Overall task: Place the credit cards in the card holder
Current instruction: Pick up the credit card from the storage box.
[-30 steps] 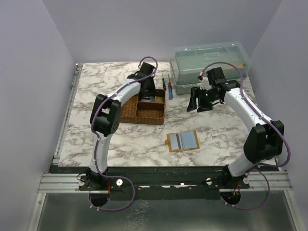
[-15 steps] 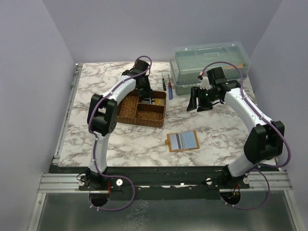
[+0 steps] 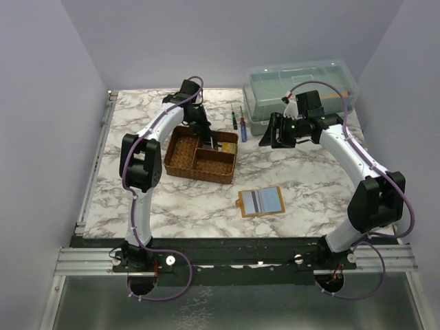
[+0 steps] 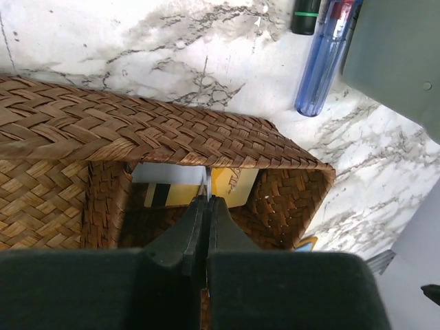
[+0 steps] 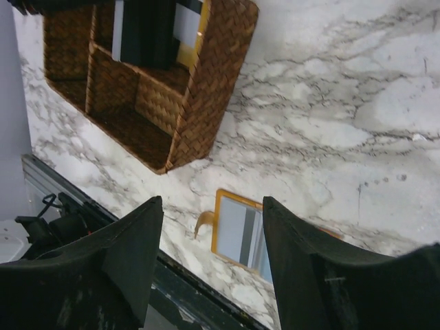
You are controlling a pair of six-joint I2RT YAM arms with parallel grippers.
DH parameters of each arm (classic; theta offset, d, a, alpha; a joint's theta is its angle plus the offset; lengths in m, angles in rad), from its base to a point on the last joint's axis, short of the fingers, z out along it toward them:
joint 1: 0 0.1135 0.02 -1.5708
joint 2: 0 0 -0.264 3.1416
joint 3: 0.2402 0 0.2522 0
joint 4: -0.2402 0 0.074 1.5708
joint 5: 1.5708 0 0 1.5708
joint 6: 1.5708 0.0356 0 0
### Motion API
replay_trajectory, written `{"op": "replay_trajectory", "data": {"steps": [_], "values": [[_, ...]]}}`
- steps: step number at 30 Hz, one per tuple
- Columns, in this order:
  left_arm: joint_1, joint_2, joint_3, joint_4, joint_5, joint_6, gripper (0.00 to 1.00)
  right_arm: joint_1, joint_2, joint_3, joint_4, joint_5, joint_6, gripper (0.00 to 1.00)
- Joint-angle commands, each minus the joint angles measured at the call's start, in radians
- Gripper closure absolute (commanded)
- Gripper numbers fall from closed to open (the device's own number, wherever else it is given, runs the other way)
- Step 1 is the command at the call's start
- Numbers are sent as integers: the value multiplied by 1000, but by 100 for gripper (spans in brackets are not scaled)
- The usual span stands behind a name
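Top view, upper middle: left gripper (image 3: 208, 139) down inside the brown woven tray (image 3: 180, 159), in its upper right compartment. Clenched. In the left wrist view, fingertips (image 4: 194, 214) pressed together on a thin pale sliver standing edge-on, apparently one credit card (image 4: 207, 184). More credit cards (image 4: 232, 187) flat on the floor of that compartment, just beyond the tips: yellow and white faces, one with a dark stripe.

Beyond the tray's far wall, upper right of the wrist frame: blue screwdriver (image 4: 322, 62) and dark screwdriver (image 4: 306, 7) on the marble table (image 4: 137, 41), beside a corner of the clear lidded box (image 4: 399, 62).

Right of centre in the top view: right gripper (image 3: 273, 130), raised above the table, near the box front, touching nothing. Released. Fingers (image 5: 130, 261) spread wide in the right wrist view, nothing gripped.

Flat and open on the marble, lower centre of the top view: card holder (image 3: 260, 202), below and right of the tray, well apart from both grippers. Orange border, pale inner face with a dark stripe. Visible too at lower centre of the right wrist view, framed by the spread fingers.
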Motion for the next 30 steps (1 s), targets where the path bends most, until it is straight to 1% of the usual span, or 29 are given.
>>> {"op": "replay_trajectory", "data": {"steps": [1,4,8,11,14,18,22,30], "values": [[6,-41,-21,-41,70,-36,100,29,39,3,156,-58,59,36],[6,-41,-31,-37,46,-26,100,40,75,-17,249,-97,66,32],[8,-30,-23,-20,7,-13,100,95,127,-22,370,-88,64,31],[10,-34,-33,-1,21,-8,100,139,164,-17,466,-96,97,31],[11,-58,-48,20,14,-5,100,173,202,-11,532,-92,129,33],[11,-113,-67,15,-13,-23,100,206,243,23,542,-67,150,34],[12,-156,-63,-21,-57,-43,100,228,243,31,545,-36,144,34],[12,-150,-35,-71,-46,-32,100,249,300,80,534,-26,122,34]]}}
